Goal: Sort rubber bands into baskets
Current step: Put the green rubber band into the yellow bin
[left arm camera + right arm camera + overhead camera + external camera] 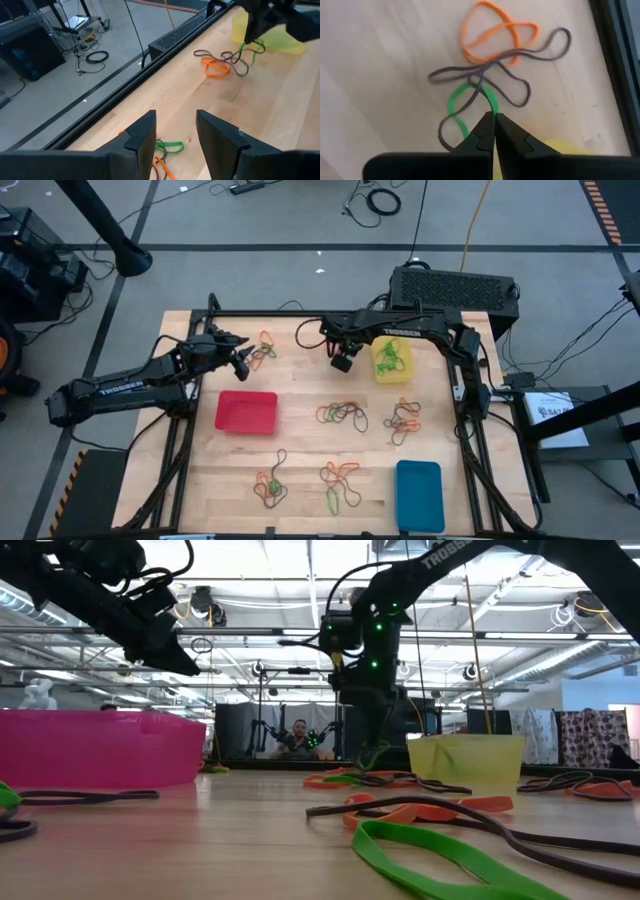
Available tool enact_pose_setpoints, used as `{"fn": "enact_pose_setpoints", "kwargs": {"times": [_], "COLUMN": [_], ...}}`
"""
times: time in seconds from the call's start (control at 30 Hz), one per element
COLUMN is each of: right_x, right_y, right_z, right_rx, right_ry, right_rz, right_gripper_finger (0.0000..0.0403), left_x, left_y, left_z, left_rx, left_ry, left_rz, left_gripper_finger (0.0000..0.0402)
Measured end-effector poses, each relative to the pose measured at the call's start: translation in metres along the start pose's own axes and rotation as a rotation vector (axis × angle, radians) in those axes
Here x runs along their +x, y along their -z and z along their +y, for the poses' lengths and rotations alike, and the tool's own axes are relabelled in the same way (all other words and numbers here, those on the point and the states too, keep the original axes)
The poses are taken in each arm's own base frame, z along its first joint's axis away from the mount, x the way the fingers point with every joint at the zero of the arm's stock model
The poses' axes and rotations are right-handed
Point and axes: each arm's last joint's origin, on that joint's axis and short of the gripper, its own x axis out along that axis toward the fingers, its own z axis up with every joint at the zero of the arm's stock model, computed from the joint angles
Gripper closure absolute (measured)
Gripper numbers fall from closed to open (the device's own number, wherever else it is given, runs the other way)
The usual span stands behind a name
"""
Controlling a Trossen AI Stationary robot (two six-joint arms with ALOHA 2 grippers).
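Green rubber band (470, 97) pinched at its upper loop by the right gripper (493, 120), fingers closed tight on it, just beside the yellow basket (393, 360) at the far side of the wooden surface (300, 430); a dark band (510, 85) and an orange band (492, 35) lie tangled with it. Left gripper (175, 135) hovers over the far left part of the surface with fingers apart and nothing between them, above a small cluster of bands (263, 350). Red basket (246, 411) sits left of centre, blue basket (418, 495) near right, with further band clusters (341, 415) scattered between them.
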Motion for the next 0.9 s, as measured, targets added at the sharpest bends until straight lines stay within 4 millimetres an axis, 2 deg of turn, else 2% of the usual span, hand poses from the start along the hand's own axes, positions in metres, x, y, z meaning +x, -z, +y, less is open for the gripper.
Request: {"fn": "enact_pose_setpoints", "kwargs": {"times": [0.3,0.47,0.7,0.9], "right_x": [-0.003,-0.003,-0.003,0.014], "right_y": [0.000,0.001,0.003,0.018], "right_z": [0.012,0.015,0.017,0.013], "right_rx": [-0.111,-0.131,-0.167,-0.163], "right_ry": [-0.012,-0.111,-0.113,-0.103], "right_rz": [-0.011,-0.004,0.009,0.085], "right_gripper_finger": [0.0398,0.0387,0.0295,0.0224], "left_x": [0.003,0.003,0.003,0.003], "left_y": [0.014,0.013,0.014,0.014], "left_z": [-0.001,-0.001,-0.001,-0.001], "left_rx": [0.007,0.006,0.008,0.008], "left_ry": [0.001,0.000,0.001,0.000], "left_rz": [0.042,0.038,0.043,0.046], "left_gripper_finger": [0.0253,0.0253,0.0253,0.0253]}}
